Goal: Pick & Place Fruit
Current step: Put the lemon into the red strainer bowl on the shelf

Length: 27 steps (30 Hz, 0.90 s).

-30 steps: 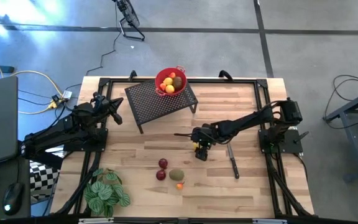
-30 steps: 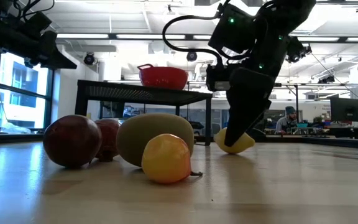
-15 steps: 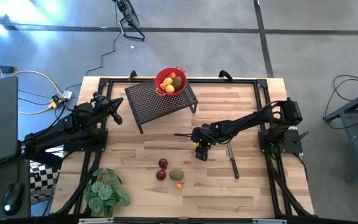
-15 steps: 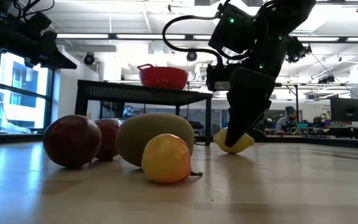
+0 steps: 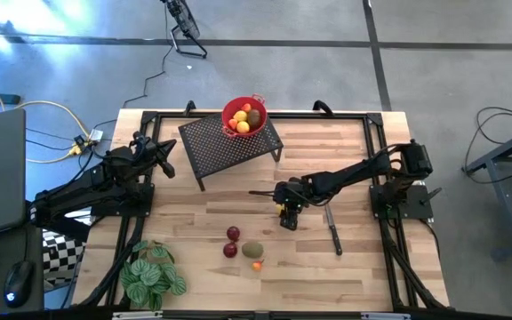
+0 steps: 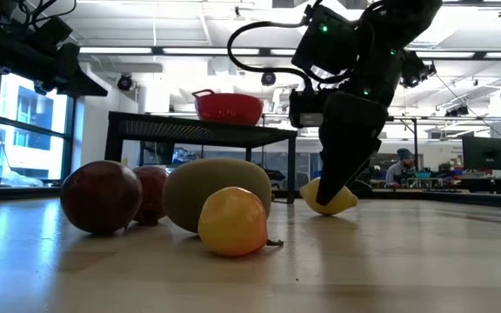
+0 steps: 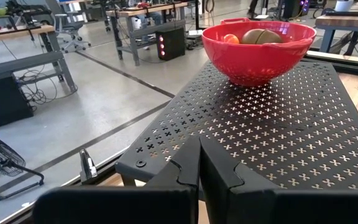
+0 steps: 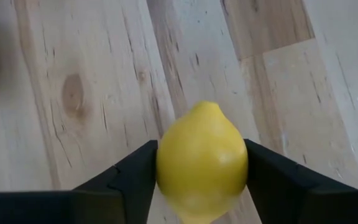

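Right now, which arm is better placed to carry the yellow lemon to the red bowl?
The right: its tool is shut on the yellow lemon; the left tool waits shut beside the black perforated stand.

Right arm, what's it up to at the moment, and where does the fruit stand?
The right gripper is down at the table with its fingers closed on a yellow lemon, which looks to be still at the wood. Two dark red balls, an olive-green oval and a small orange piece lie on the table. The red bowl on the perforated stand holds some fruit. The left gripper waits, shut, by the stand.
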Motion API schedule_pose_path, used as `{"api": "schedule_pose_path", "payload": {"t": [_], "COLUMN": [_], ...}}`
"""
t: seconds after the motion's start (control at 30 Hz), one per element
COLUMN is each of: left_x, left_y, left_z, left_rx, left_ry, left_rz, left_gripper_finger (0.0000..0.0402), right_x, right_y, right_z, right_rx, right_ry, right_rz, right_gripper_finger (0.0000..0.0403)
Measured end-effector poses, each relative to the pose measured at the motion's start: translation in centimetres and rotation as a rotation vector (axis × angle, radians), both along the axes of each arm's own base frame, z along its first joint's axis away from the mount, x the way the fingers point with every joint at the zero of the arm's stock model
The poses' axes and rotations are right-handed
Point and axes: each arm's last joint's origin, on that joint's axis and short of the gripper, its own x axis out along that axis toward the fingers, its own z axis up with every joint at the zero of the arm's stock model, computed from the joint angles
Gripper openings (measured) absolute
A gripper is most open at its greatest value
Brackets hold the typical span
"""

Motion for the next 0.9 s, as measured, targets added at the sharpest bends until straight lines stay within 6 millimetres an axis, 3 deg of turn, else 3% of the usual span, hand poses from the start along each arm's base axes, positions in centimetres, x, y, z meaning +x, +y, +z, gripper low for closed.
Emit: {"api": "schedule_pose_path", "payload": {"t": [0.17, 0.47, 0.7, 0.9], "left_x": [0.00, 0.00, 0.00, 0.00], "left_y": [0.00, 0.00, 0.00, 0.00], "left_z": [0.00, 0.00, 0.00, 0.00], "left_rx": [0.000, 0.000, 0.000, 0.000], "left_ry": [0.000, -0.001, -0.001, -0.001], "left_rz": [0.000, 0.000, 0.000, 0.000], "left_gripper_finger": [0.0000, 0.0000, 0.0000, 0.0000], "right_x": [0.00, 0.02, 0.02, 0.03], "right_y": [0.00, -0.03, -0.03, -0.03], "right_z": [0.00, 0.02, 0.02, 0.02], "right_rx": [-0.007, -0.014, -0.014, -0.028], "right_ry": [-0.002, -0.005, -0.004, -0.008], "right_rz": [0.016, 0.013, 0.012, 0.037], "right_gripper_finger": [0.0231, 0.0198, 0.0231, 0.0204]}}
